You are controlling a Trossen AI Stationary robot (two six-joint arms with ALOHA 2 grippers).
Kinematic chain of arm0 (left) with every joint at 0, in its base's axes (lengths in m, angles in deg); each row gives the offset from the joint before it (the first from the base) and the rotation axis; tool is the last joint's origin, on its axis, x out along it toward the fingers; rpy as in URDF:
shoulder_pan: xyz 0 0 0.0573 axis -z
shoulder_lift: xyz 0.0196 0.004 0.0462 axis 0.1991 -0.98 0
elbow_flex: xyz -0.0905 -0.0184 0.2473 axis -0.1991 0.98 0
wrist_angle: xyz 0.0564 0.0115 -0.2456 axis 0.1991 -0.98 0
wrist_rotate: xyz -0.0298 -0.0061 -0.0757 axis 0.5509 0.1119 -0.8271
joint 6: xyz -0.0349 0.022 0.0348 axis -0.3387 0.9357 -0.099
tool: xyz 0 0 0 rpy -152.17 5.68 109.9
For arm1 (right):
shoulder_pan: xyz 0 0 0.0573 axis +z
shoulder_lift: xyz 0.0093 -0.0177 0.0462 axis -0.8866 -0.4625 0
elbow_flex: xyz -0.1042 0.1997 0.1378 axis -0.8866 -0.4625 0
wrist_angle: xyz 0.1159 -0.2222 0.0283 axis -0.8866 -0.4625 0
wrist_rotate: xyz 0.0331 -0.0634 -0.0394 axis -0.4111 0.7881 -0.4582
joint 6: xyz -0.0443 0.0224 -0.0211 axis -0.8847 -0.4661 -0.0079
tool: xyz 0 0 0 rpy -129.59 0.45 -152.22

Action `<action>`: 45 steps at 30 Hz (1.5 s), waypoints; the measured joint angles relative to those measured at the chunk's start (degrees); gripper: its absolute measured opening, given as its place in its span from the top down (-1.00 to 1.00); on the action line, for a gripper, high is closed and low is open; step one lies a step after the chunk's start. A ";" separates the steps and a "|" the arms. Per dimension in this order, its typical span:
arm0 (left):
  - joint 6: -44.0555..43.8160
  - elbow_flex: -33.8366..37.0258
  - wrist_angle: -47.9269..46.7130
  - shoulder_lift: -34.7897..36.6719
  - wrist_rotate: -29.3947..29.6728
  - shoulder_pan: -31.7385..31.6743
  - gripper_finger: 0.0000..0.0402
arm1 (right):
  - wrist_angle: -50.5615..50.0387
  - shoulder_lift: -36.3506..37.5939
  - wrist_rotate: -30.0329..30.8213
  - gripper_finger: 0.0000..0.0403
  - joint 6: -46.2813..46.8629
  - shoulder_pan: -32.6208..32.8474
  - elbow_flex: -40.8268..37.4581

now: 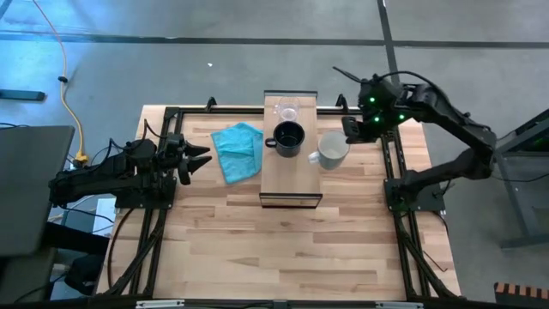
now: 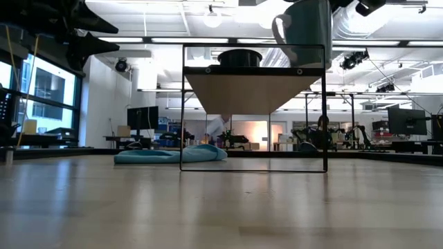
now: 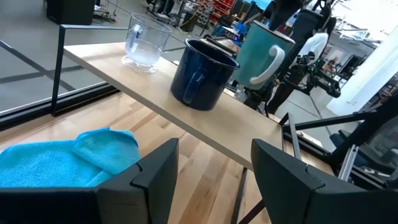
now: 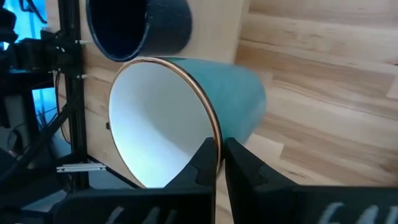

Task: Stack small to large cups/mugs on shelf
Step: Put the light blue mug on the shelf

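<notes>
A light-wood shelf (image 1: pixel 291 176) stands mid-table on a dark frame. On its top, a clear glass cup (image 1: pixel 286 111) rests on its base at the far end, and a black mug (image 1: pixel 289 138) stands just nearer. My right gripper (image 1: pixel 348 136) is shut on a teal mug (image 1: pixel 331 152), held in the air just right of the shelf and higher than its top (image 2: pixel 304 24). My left gripper (image 1: pixel 199 160) stands open at the table's left, pointing toward the shelf, with nothing between its fingers (image 3: pixel 155 174). My right gripper pinches the teal mug's rim (image 4: pixel 214 134), with one finger inside the mug and one outside against its wall. The fingers slant down from the table's far right. The mug hangs below them, clear of table and shelf, mouth up, handle (image 1: pixel 314 158) turned toward the shelf.
A crumpled teal cloth (image 1: pixel 238 150) lies on the table between my left gripper and the shelf. Dark frame rails (image 1: pixel 395 172) run along the table's left and right sides. Bare wood lies in front of the shelf toward the near edge.
</notes>
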 joint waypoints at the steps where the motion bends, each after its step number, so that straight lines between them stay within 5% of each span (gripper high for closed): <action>1: 0.03 0.00 0.00 0.00 0.00 -0.01 0.05 | 0.09 -0.44 0.28 1.00 0.56 0.82 0.47; 13: 1.94 0.00 -0.02 0.00 0.87 0.00 0.05 | 4.38 -4.25 2.71 1.00 7.33 9.24 2.34; 45: 3.46 0.00 -0.04 0.00 0.85 -0.02 0.05 | 17.76 -12.37 6.36 1.00 14.11 18.96 2.21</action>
